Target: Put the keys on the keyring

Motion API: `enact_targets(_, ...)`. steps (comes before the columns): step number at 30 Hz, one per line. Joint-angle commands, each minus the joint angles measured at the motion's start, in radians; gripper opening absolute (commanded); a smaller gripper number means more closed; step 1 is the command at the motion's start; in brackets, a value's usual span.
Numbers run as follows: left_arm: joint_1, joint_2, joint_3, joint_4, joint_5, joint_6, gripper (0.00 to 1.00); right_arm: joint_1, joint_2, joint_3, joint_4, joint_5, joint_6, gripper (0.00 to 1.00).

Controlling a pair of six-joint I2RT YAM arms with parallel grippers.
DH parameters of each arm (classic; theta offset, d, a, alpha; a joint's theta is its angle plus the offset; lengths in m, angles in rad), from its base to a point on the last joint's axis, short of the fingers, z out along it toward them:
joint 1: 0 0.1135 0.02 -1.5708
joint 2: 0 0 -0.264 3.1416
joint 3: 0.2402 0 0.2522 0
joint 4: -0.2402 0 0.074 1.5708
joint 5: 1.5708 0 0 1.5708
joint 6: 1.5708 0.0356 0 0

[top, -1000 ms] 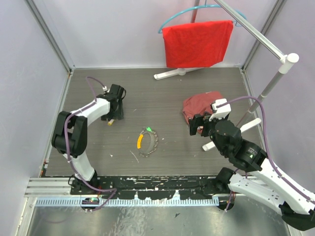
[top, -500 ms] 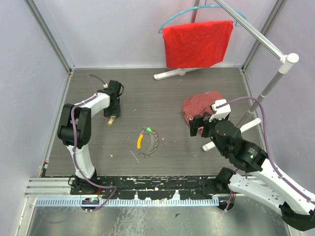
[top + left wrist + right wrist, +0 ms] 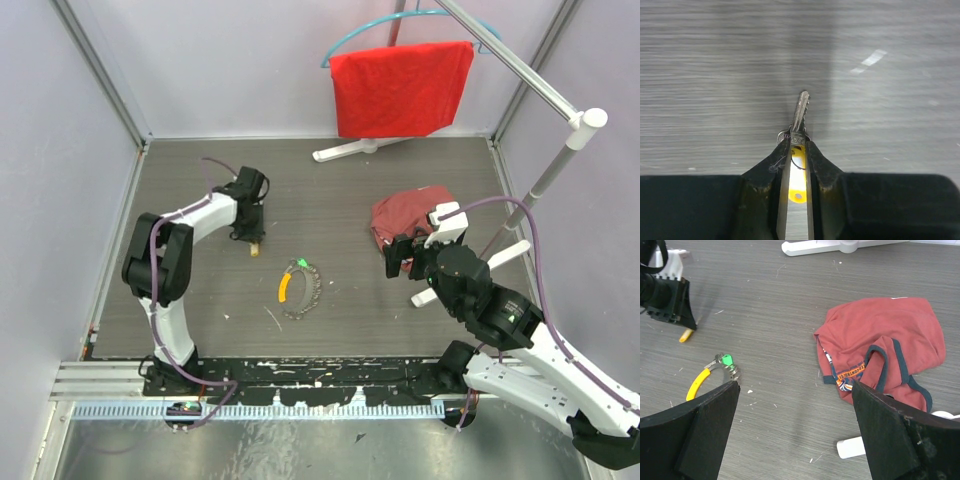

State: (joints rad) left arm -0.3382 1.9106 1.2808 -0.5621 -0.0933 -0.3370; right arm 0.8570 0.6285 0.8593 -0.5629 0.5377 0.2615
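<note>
Left jaws: the left gripper point(image 3: 799, 150) is pinched on the yellow head of the gold key point(image 3: 801, 112). The toothed blade sticks straight out past the tips, flat side to the wrist camera.
Hold: narrow, on the head only. The blade looks free to swivel if it catches on anything.
Keyring: the keyring point(image 3: 298, 288) lies flat on the table point(image 3: 330, 190), between four and five o'clock from the left gripper in the top view and near it. Its yellow curved part is at the ring's nine o'clock side.
Green key: the green key point(image 3: 727, 359) sits at the ring's twelve o'clock end, touching it. I cannot tell whether it is threaded on.
Step in hand: judged as carrying the gold key over to the ring.
Doing it well: keep the pinch firm, travel low and bring the hole in the head to the ring's open end. The thin loop may slide on the table, so the other arm could steady it.
Right jaws: the right gripper point(image 3: 795, 440) stands wide open, holding nothing, at about three o'clock from the ring and well apart.
Around: a crumpled red shirt point(image 3: 885, 350) lies at two o'clock from the ring. A red cloth point(image 3: 400, 88) hangs on a teal hanger point(image 3: 345, 40) at one o'clock, and a white rack point(image 3: 560, 150) stands on the right.
In the way: nothing lies between key and ring.
</note>
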Motion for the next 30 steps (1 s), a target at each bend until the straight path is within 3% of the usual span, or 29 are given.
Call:
enact_targets(1, -0.097, 0.002, 0.01, 0.032, 0.113, -0.05, 0.23, 0.002, 0.0, 0.031, 0.018, -0.014, 0.005, 1.0)
enact_targets(8, -0.221, -0.008, 0.127, 0.023, 0.171, -0.034, 0.21, 0.002, -0.009, 0.04, -0.007, -0.007, 0.015, 1.0)
enact_targets(14, -0.278, -0.049, 0.151, 0.014, 0.2, -0.018, 0.11, 0.002, -0.023, 0.032, -0.009, -0.001, 0.029, 1.0)
enact_targets(20, -0.254, -0.144, 0.072, -0.009, 0.09, -0.053, 0.27, 0.002, 0.036, 0.034, -0.018, -0.025, 0.027, 1.0)
enact_targets(23, -0.226, -0.276, -0.026, 0.009, 0.053, -0.089, 0.36, 0.002, 0.129, 0.059, -0.004, -0.102, 0.015, 1.0)
enact_targets(28, -0.188, -0.5, -0.193, -0.03, -0.03, -0.136, 0.39, 0.002, 0.376, 0.15, 0.058, -0.244, 0.034, 1.0)
enact_targets(30, -0.186, -0.582, -0.255, -0.05, -0.043, -0.155, 0.39, 0.003, 0.471, 0.178, 0.113, -0.254, 0.086, 0.93)
